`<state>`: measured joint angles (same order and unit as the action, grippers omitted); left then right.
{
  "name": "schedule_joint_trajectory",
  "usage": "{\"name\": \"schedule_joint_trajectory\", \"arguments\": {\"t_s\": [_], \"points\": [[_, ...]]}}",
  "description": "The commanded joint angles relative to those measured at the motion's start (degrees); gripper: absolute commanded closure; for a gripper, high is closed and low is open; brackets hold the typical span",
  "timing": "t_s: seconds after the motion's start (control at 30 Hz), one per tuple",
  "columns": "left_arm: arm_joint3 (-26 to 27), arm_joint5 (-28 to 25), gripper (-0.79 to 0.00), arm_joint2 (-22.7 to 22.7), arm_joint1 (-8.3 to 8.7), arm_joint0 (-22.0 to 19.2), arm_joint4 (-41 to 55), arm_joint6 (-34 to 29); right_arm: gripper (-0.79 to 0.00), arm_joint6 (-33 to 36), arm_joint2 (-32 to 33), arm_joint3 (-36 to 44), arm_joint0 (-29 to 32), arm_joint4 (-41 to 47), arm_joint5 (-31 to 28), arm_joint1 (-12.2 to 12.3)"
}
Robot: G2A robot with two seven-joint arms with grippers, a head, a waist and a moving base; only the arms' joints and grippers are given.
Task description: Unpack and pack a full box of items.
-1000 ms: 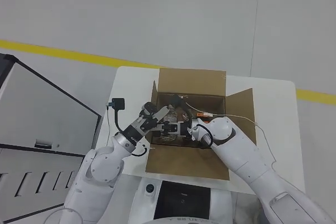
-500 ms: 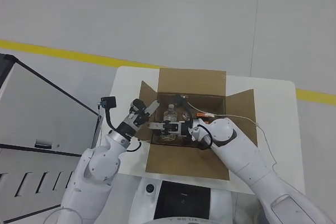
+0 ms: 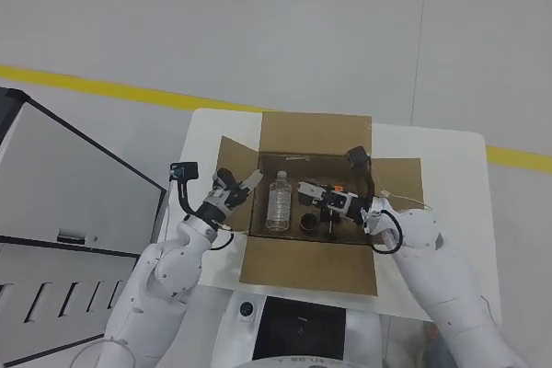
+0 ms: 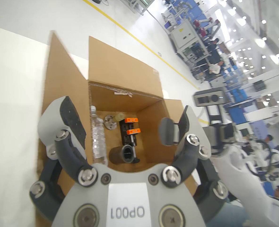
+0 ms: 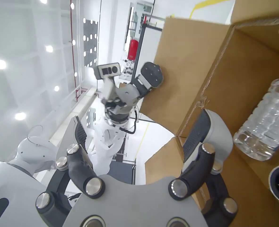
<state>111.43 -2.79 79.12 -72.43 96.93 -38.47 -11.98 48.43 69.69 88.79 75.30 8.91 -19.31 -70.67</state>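
As the left claw [image 3: 241, 177] withdrew, the flap [image 3: 235, 152] opened.

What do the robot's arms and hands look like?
Both arms are smooth white shells: left arm, right arm. The left hand and right hand each have two grey fingers with black bumpy pads and shiny silver bolts. The left hand wears a white label with black letters. A thin black cable loops at the left wrist.
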Motion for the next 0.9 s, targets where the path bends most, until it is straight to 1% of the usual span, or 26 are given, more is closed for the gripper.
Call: {"name": "schedule_joint_trajectory", "arguments": {"t_s": [0.0,0.13,0.3,0.43,0.63,0.77,0.87], "points": [[-0.8,0.4,-0.785,-1.4,-0.11,-0.1,-3.8,2.4,-0.785,-1.3,4.4,2.9,3.3,-0.7,0.2,0.8],[-0.9,0.9,-0.785,-3.1,-0.27,0.4,-6.5,5.4,-0.785,-2.2,11.9,7.5,9.5,-0.1,-0.3,2.1],[-0.7,1.3,-0.785,-3.6,-0.34,0.8,-8.3,7.7,-0.785,-3.1,17.6,10.3,14.2,-0.3,0.1,3.0],[-1.9,1.1,-0.785,-3.6,-0.29,0.2,-10.8,8.3,-0.785,-4.6,20.0,11.3,16.7,-0.8,0.6,3.4],[-3.2,-0.5,-0.785,-3.8,-0.10,-0.2,-13.0,6.8,-0.785,-7.8,23.3,12.7,19.9,-3.1,1.9,3.8],[-2.8,-1.1,-0.785,-4.6,-0.15,-0.1,-11.7,5.4,-0.785,-9.6,24.9,13.5,22.0,-2.5,1.8,4.0],[-2.6,-1.3,-0.785,-4.8,-0.19,-0.2,-11.0,5.2,-0.785,-9.2,24.5,13.9,22.4,-1.8,1.5,4.0]]}}
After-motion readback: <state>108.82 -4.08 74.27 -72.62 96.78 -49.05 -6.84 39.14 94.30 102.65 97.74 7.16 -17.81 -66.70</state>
